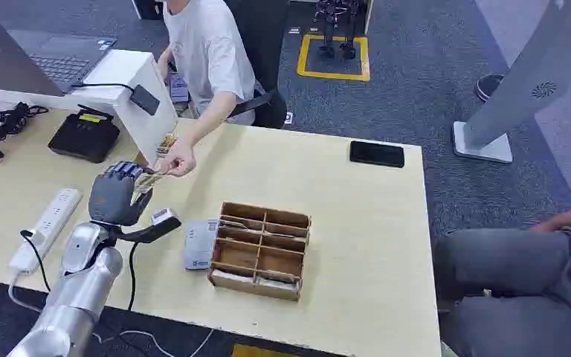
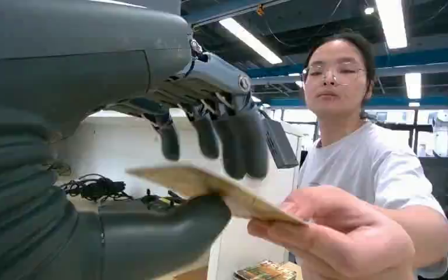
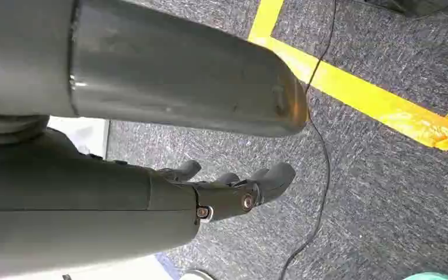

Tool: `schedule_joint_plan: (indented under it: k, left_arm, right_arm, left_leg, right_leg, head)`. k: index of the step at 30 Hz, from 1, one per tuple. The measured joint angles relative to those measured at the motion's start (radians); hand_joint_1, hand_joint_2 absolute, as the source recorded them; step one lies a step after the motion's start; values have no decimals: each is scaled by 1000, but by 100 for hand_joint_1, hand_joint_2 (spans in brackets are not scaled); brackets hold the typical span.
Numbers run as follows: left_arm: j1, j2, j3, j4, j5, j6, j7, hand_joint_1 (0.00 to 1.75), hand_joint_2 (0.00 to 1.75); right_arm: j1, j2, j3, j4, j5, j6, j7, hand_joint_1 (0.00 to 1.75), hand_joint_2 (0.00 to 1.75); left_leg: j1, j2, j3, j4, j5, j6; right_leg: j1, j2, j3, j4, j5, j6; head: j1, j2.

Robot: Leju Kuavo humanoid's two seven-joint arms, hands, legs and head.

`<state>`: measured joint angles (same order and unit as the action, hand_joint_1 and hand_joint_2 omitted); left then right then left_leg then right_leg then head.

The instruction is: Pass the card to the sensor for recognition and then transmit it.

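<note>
Card (image 2: 210, 189) sits on our left hand's thumb while a person's hand (image 1: 181, 160) grips its far end; our right hand (image 3: 233, 189) hangs with fingers apart.

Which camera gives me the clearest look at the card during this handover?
The left wrist view: the card is large there, lying on the left hand's thumb under its fingers, with the person's hand gripping its far end. The head view shows it small, between the two hands. The right wrist view looks at carpet.
</note>
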<state>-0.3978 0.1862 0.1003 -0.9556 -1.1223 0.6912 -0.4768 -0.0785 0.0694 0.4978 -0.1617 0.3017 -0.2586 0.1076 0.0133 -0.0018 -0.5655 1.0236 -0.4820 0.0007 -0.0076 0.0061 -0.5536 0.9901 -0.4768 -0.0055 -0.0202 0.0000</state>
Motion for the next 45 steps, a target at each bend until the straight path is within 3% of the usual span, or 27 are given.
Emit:
schedule_joint_plan:
  k: [13,21,23,24,25,27,28,29,31,35,39,45]
  left_arm:
    - [0,14,-2,0,42,0,3,175,175]
    - [24,18,-2,-7,169,-17,-60,175,175]
    - [34,12,-2,-34,285,-69,-96,175,175]
    - [35,8,-2,-49,361,-129,-97,175,175]
    - [35,0,-2,-65,456,-223,-81,175,175]
    - [33,-15,-1,-95,661,-494,-20,175,175]
    - [31,-19,0,-102,727,-589,0,175,175]
    - [29,-23,0,-106,792,-665,26,175,175]
    - [28,-26,2,-110,872,-750,70,175,175]
    - [45,-31,2,-111,885,-768,128,175,175]
    - [68,-58,-6,-111,873,-743,166,175,175]
    - [72,-89,-32,-80,876,-718,181,175,175]
  right_arm:
    - [-1,0,0,0,3,-13,-21,0,0]
    - [0,0,0,0,7,-3,-12,0,0]
    - [0,0,0,0,9,-3,-11,0,0]
    - [1,0,0,0,9,-4,-12,0,0]
    - [0,0,0,0,6,-3,-13,0,0]
    - [1,0,-1,0,1,-3,-14,0,0]
    - [1,0,-3,0,-2,-5,-13,0,0]
    - [1,0,-4,0,-6,-6,-13,0,0]
    - [3,0,-6,0,-10,-8,-13,0,0]
    - [7,0,-8,0,-15,-14,-8,0,0]
    - [8,0,-14,0,-16,-23,-1,0,0]
    - [9,0,-22,0,-14,-27,-1,0,0]
  left_leg:
    - [0,0,0,0,0,0]
    - [0,0,0,0,0,0]
    - [0,0,0,0,0,0]
    - [0,0,0,0,0,0]
    - [0,0,0,0,0,0]
    - [0,-1,0,0,0,0]
    - [0,-1,0,0,0,0]
    - [0,0,0,0,0,0]
    - [0,1,0,0,0,0]
    - [0,1,0,0,0,0]
    - [0,1,-1,0,0,0]
    - [-1,1,-1,0,0,0]
  right_leg:
    - [0,0,0,0,0,0]
    - [0,0,0,0,0,0]
    - [0,0,0,0,0,0]
    - [0,0,-1,0,0,0]
    - [0,0,-1,0,0,0]
    - [0,-1,0,0,0,0]
    - [0,0,0,0,0,0]
    - [0,0,0,0,0,0]
    - [0,1,0,0,0,0]
    - [0,1,-1,0,0,0]
    - [0,1,-1,0,0,0]
    - [0,1,-1,0,0,0]
  head:
    - [0,0]
    - [0,0]
    - [0,0]
    - [0,0]
    - [0,0]
    - [0,0]
    - [0,0]
    - [0,0]
    - [0,0]
    - [0,0]
    - [0,0]
    - [0,0]
